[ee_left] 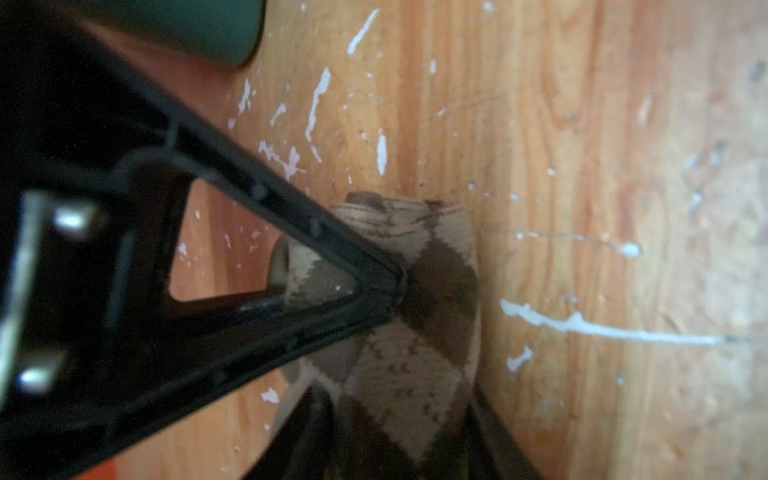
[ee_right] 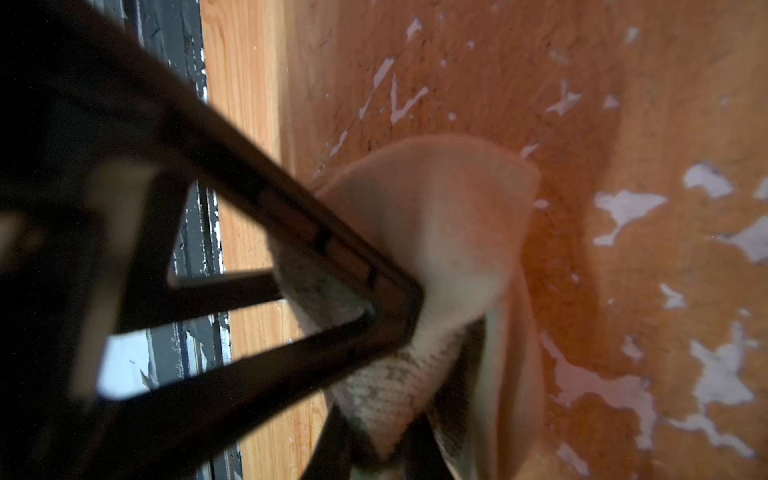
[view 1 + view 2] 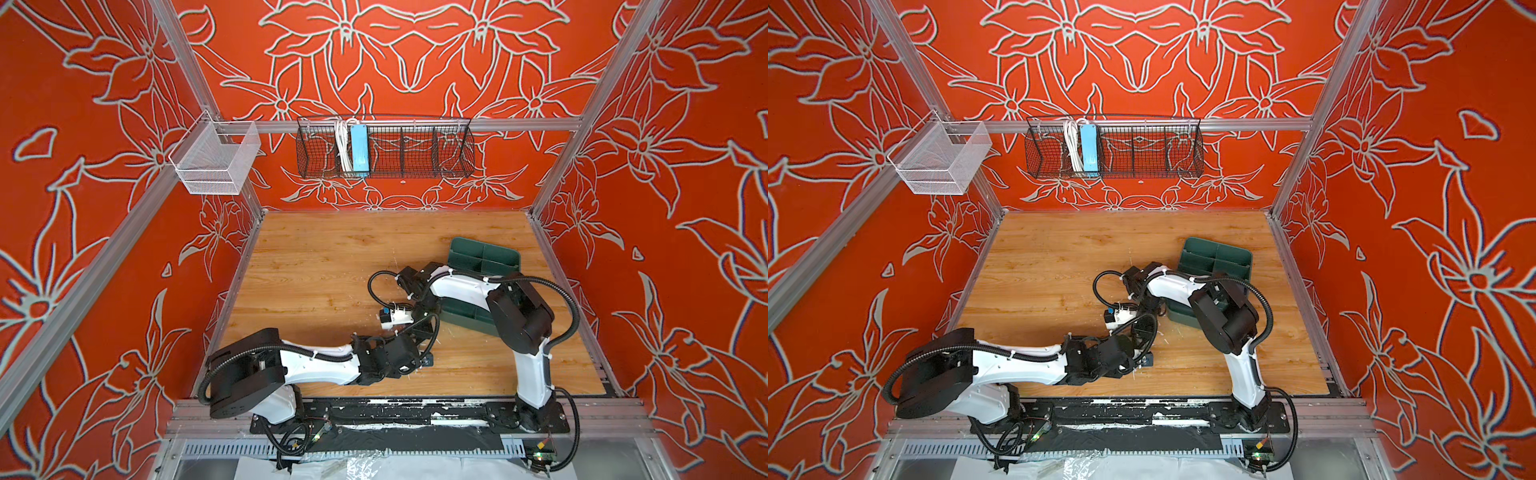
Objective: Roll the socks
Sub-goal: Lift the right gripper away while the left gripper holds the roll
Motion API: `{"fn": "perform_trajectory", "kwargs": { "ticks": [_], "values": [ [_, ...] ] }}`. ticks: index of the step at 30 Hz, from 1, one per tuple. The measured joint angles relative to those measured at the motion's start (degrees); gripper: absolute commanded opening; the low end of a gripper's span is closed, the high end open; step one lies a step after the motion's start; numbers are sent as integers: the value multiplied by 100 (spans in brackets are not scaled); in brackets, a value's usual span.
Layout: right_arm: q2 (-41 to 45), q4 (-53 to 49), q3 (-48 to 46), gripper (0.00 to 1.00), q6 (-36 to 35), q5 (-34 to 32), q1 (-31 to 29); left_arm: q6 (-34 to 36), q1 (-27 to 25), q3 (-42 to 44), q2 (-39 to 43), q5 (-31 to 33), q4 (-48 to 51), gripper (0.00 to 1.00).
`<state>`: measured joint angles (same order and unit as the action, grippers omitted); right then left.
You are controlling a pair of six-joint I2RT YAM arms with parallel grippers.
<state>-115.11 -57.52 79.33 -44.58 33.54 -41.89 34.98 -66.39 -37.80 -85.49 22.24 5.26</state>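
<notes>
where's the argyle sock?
Left wrist view: argyle sock pinched in left gripper over the wooden table, near the green tray; hidden under the arms in both top views.

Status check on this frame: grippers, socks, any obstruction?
Left gripper shut on argyle sock. Right gripper shut on beige fabric, likely same sock. No other sock in view. Tray close by, not blocking.
</notes>
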Motion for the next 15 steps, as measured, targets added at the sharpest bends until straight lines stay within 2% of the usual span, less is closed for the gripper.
{"fn": "perform_trajectory", "kwargs": {
  "ticks": [5,9,12,15],
  "values": [
    [452,472,-466,15,105,-50,162,-155,-15,-354,-249,131,251,18],
    [1069,962,-975,33,208,-177,243,-227,-13,-586,-391,96,446,18],
    [1742,1182,-1235,41,236,-243,319,-280,-4,-643,-433,57,625,18],
    [2430,1379,-1401,41,267,-297,468,-306,2,-704,-457,15,765,18]
  ]
}}
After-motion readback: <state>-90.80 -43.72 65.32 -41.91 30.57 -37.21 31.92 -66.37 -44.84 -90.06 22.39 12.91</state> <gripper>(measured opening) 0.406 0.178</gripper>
